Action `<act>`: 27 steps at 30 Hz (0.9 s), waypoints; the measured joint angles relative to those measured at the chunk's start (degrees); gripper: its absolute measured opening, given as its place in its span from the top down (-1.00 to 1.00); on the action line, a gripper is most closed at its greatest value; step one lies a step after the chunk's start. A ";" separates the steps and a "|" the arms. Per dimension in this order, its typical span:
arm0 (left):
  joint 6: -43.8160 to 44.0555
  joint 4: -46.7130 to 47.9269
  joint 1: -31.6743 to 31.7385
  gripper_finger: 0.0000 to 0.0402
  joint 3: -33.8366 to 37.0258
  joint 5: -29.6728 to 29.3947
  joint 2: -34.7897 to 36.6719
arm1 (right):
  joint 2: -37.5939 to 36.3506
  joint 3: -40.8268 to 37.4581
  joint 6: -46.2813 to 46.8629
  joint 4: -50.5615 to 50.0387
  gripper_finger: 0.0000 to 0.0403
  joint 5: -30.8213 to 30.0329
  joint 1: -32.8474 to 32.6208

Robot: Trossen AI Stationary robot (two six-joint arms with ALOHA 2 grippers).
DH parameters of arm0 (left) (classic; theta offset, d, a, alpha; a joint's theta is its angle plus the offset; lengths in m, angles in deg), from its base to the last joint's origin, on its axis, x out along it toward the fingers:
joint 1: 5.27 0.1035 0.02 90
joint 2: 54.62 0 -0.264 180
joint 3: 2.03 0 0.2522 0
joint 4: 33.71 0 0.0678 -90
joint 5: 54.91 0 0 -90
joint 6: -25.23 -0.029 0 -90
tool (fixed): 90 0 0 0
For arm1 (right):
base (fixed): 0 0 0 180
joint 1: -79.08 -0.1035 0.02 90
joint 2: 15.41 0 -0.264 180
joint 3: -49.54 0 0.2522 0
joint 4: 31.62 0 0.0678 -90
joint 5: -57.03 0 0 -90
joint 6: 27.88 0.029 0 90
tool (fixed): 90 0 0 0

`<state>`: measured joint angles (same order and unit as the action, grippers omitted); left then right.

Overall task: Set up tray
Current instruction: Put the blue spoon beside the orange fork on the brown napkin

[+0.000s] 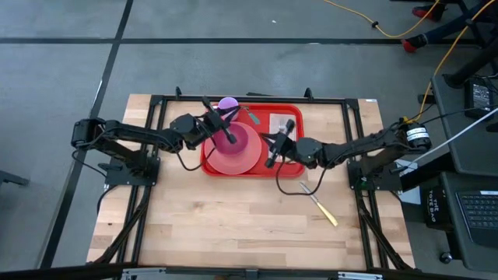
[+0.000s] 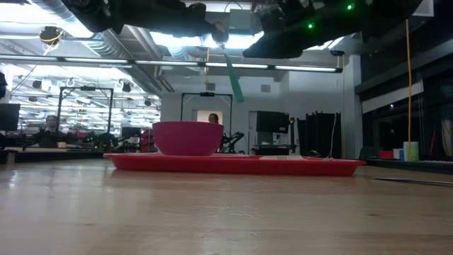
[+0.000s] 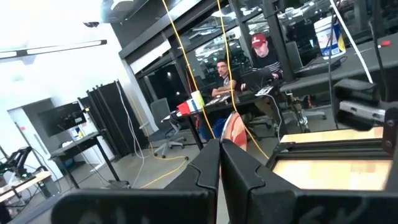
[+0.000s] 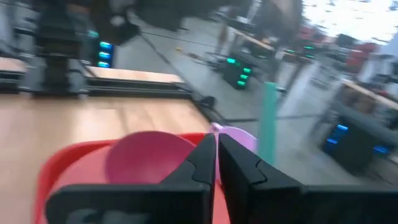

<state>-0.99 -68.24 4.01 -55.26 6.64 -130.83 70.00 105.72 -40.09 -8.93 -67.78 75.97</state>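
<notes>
Looking down from high up, the red tray (image 1: 253,165) lay at the far middle of the table (image 1: 233,218). A pink bowl (image 1: 233,149) sat on the tray's left part. A purple cup (image 1: 227,103) sat at the tray's far edge. A white packet (image 1: 279,123) lay on the tray's far right part. A yellow-handled tool (image 1: 320,208) lay on the bare table, near the tray's right corner and not on it. The left gripper (image 1: 229,137) was over the bowl. The right gripper (image 1: 271,159) was over the tray, just right of the bowl. So some things were on the tray, and I think the yellow tool was left to be put there.

From table height, the bowl (image 2: 187,138) stood on the tray (image 2: 233,164). Both arms were up above it, and a green strip (image 2: 233,79) hung down from them. The left gripper held the strip.

In the left wrist view, the left gripper (image 3: 220,163) had its fingers pressed together with the green strip between them. It pointed out at the room, where people sat at desks.

In the right wrist view, the right gripper (image 4: 216,157) had its fingers almost pressed together, and I saw nothing between them. Past them were the bowl (image 4: 149,155), the cup (image 4: 239,138) and the green strip (image 4: 268,121), standing up beside the cup. The tray (image 4: 59,163) was under the bowl.
</notes>
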 joint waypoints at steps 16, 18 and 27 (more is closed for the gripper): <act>1.75 -0.58 3.40 0.99 0.04 0.00 0.00 | 0.00 0.00 -0.27 2.11 0.30 6.04 4.90; 2.78 -0.58 3.83 0.99 0.05 0.21 0.00 | 0.00 0.00 -0.10 3.81 0.18 6.07 5.12; 4.06 -4.34 4.39 0.99 0.09 0.96 -2.42 | 2.15 0.09 -2.43 6.56 -0.01 2.69 5.70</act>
<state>3.08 -72.58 8.40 -55.17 7.60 -133.24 72.15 105.81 -42.52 -2.38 -65.09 81.66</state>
